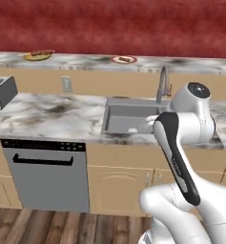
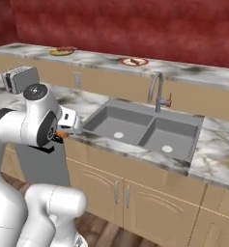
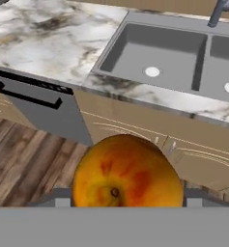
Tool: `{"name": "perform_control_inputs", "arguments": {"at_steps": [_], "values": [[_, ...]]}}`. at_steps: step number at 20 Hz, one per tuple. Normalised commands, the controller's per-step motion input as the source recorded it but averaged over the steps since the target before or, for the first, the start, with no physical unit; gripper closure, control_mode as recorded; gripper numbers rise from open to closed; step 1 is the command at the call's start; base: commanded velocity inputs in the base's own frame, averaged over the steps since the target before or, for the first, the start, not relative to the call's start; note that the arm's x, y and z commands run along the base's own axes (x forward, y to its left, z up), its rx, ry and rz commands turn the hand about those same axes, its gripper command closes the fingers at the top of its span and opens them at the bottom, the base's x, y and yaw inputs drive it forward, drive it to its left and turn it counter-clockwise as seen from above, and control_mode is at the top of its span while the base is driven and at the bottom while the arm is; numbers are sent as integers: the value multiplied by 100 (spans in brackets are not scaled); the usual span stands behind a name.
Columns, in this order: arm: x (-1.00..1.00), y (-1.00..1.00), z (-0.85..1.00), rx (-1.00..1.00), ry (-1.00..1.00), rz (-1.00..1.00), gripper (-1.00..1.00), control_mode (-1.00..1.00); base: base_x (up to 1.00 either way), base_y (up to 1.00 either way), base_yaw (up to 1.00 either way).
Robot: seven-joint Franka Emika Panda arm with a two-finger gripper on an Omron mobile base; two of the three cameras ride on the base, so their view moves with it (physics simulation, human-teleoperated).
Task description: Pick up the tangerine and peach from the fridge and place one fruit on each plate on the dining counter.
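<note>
peach (image 3: 127, 172) sits gripped in the closed claw (image 3: 127, 205), carried high so it clears the sink (image 3: 169, 55) toward far plates (image 1: 124, 59).

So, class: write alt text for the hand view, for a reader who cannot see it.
A peach, orange with red blotches, sits close to the camera at the bottom of the hand view. Beyond it are a grey double sink set in a marbled worktop, tan cupboards, a grey dishwasher front and a wooden floor.
</note>
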Motion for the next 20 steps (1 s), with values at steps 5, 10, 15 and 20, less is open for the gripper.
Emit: {"name": "perform_control_inputs", "arguments": {"at_steps": [5, 10, 15, 20], "values": [[0, 0, 0, 0, 0, 0, 100, 100, 17, 100, 0], [0, 0, 0, 0, 0, 0, 100, 100, 23, 100, 4], [0, 0, 0, 0, 0, 0, 100, 100, 21, 100, 26], [0, 0, 0, 0, 0, 0, 100, 100, 47, 100, 32]]}}
